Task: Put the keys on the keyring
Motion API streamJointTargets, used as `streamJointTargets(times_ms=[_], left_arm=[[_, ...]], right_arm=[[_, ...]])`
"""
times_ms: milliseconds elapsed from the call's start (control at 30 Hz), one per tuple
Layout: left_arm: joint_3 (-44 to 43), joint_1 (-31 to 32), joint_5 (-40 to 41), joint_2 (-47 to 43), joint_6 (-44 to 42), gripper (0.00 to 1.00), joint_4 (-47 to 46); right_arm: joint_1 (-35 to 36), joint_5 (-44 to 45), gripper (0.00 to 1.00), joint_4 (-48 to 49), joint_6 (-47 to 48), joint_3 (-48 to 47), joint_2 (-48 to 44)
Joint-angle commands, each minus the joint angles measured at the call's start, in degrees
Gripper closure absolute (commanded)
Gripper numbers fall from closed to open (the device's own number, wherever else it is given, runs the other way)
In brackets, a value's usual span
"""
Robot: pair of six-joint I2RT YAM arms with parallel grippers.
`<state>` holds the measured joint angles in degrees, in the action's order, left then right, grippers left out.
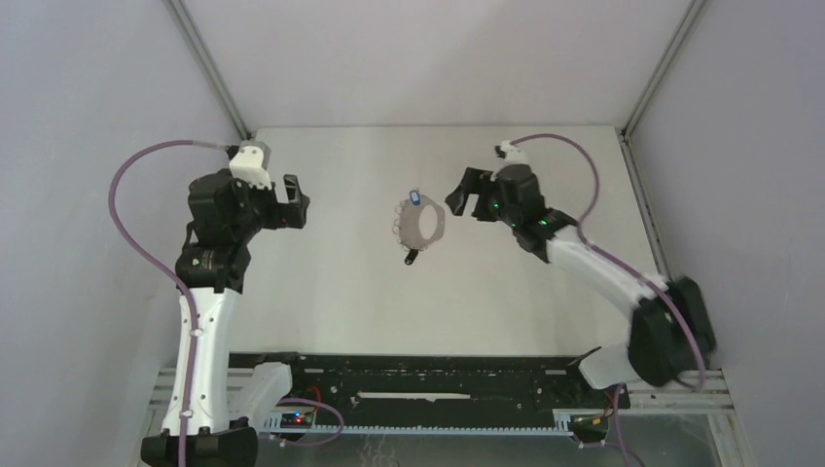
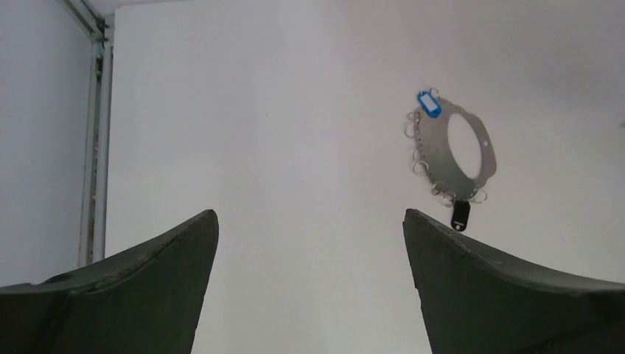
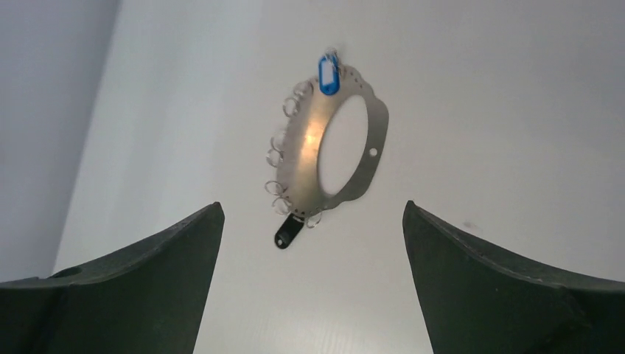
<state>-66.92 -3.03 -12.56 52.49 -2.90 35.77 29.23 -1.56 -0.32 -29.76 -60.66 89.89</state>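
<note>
— Hands first, please: how do they stand?
— Left hand (image 1: 292, 209) is wide open and grasps nothing. Its fingers (image 2: 147, 287) frame only the bare counter (image 2: 295, 110). Right hand (image 1: 465, 199) is also wide open and empty. It points at the keyring (image 3: 309, 158) from near it, while the left hand is farther off.
— Where are the task things?
— Between both hands, in the middle of the counter. Nearest to the arm bases is the black key (image 3: 286, 234), and its head touches the near edge of the keyring. The keyring lies flat, with small rings (image 3: 289, 108) along the side toward the left hand.
— And the blue key?
— Blue key (image 3: 328, 74) is at the far edge, by the small rings there. Whether either key is really threaded on, I cannot tell.
</note>
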Motion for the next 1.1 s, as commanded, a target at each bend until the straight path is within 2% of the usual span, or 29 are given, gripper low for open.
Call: streamJointTargets(times_ms=[0, 67, 133, 200, 267, 467, 600, 733, 833, 967, 1033, 1067], left_arm=[[10.19, -0.4, 0.87, -0.6, -1.78, 0.0, -7.03], [16.31, -0.4, 0.73, -0.67, -3.42, 0.0, -11.27], [22.61, -0.4, 0.49, -1.16, -4.01, 0.0, -17.45], [29.86, -0.44, -0.37, -2.54, -4.52, 0.0, -25.77], [37.37, -0.4, -2.51, -4.77, -5.13, 0.0, -35.53], [48.95, -0.4, -0.03, -6.59, -4.99, 0.0, -58.85], [50.71, -0.38, 0.47, -0.72, -2.98, 0.0, -66.28], [55.42, -0.36, 1.83, 2.67, -2.18, 0.0, -79.11], [58.65, -0.41, 4.5, 5.1, -2.91, 0.0, -87.72], [60.84, -0.4, 5.14, 9.52, -3.18, 0.0, -95.24], [62.24, -0.38, 5.8, 12.92, -2.45, 0.0, -102.12], [61.9, -0.4, 7.02, 13.1, -1.98, 0.0, -102.1]], right_arm=[[-3.65, 10.35, 0.0, -7.39, 6.07, 8.72, -19.81], [-8.39, 16.24, 0.0, -10.15, 5.5, 13.19, -26.57], [-12.09, 24.89, 0.0, -7.88, 7.89, 18.11, -31.88], [-14.3, 30.95, 0.0, 2.57, 15.18, 27.29, -36.64], [-16.78, 34.32, 0.0, 11.21, 17.6, 33.85, -39.26], [-22.4, 34.86, 0.0, 20.86, 16.74, 41.06, -36.12], [-22.9, 34.71, 0.0, 32.08, 16.33, 44.71, -31.13], [-22.99, 32.42, 0.0, 41.77, 17.1, 47.09, -25.81], [-23.02, 26.55, 0.0, 45.02, 20.99, 47.49, -24.77], [-23.71, 25.6, 0.0, 51.4, 23.34, 49.98, -24.36], [-24.73, 24.85, 0.0, 58.06, 23.38, 52.78, -23.01], [-25.01, 24.4, 0.0, 61.57, 23.39, 54.09, -21.68]])
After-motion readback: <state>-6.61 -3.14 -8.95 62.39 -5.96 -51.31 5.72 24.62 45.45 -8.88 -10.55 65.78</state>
